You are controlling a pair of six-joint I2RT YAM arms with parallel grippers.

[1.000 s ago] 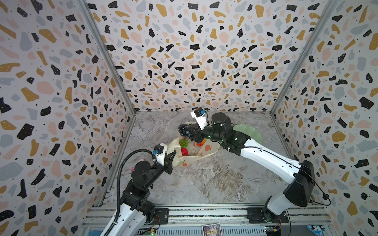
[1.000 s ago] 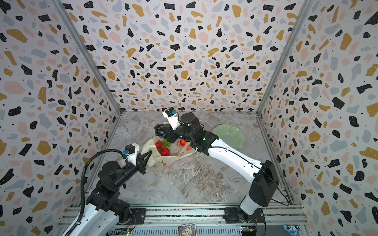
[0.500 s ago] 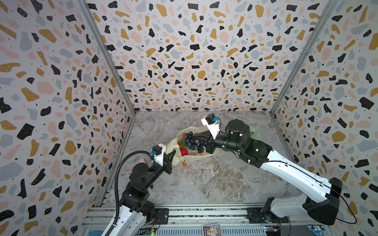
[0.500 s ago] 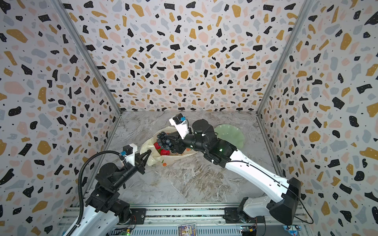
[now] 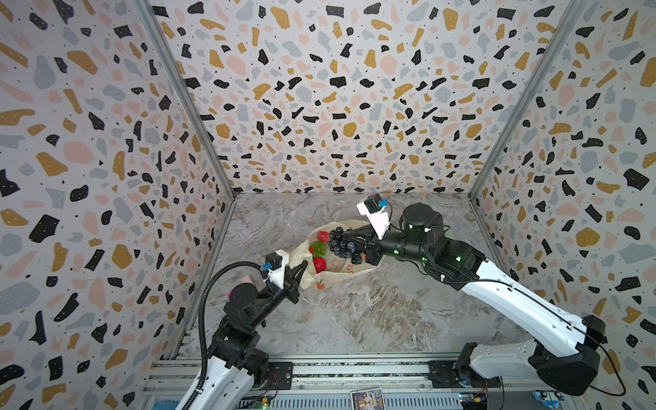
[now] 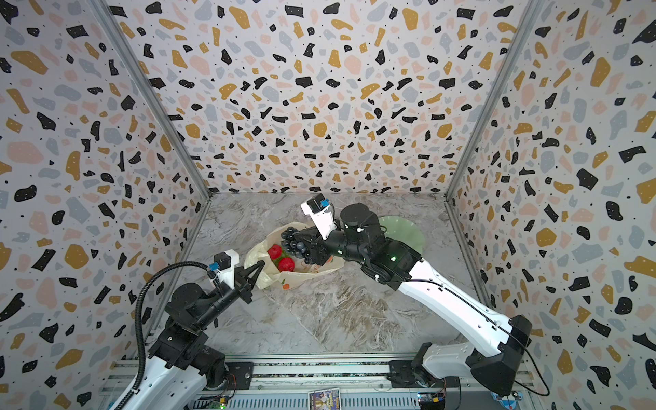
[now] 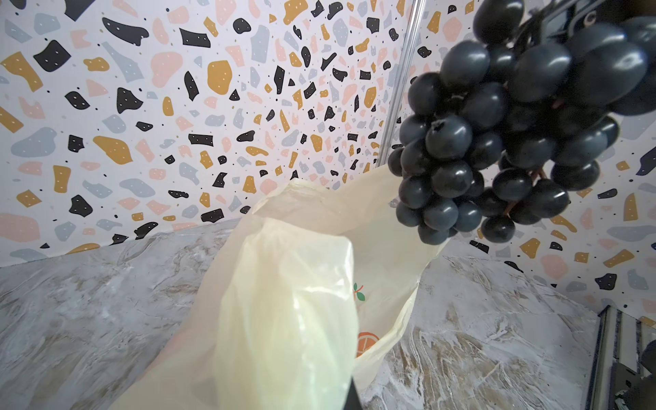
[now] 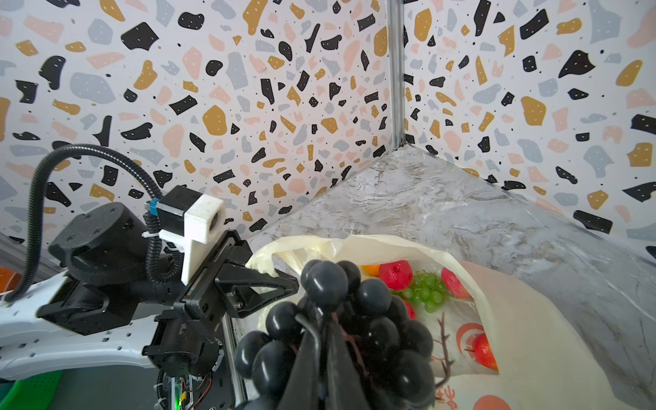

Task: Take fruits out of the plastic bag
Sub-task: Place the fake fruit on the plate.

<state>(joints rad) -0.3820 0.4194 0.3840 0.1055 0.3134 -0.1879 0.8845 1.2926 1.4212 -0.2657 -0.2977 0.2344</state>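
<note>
The cream-yellow plastic bag [image 5: 337,275] [image 7: 301,284] lies open on the marble floor. My left gripper [image 5: 301,267] [image 6: 261,264] is shut on the bag's near rim and holds it up. My right gripper [image 5: 349,236] [image 8: 324,319] is shut on a dark grape bunch [image 5: 340,243] [image 7: 497,142], which hangs in the air over the bag's mouth. Inside the bag lie red apples [image 5: 319,263] [image 8: 395,275], a green grape bunch [image 5: 319,248] [image 8: 426,289] and an orange fruit [image 8: 371,269]. The plastic hides my left fingertips in the left wrist view.
A pale green dish [image 6: 404,230] sits on the floor behind my right arm, mostly hidden by it. Patterned walls close in the back and both sides. A metal rail [image 5: 355,369] runs along the front edge.
My right gripper has drawn the dark grape bunch up and out of the bag, toward the front right. The left gripper has kept its hold on the bag's rim.
</note>
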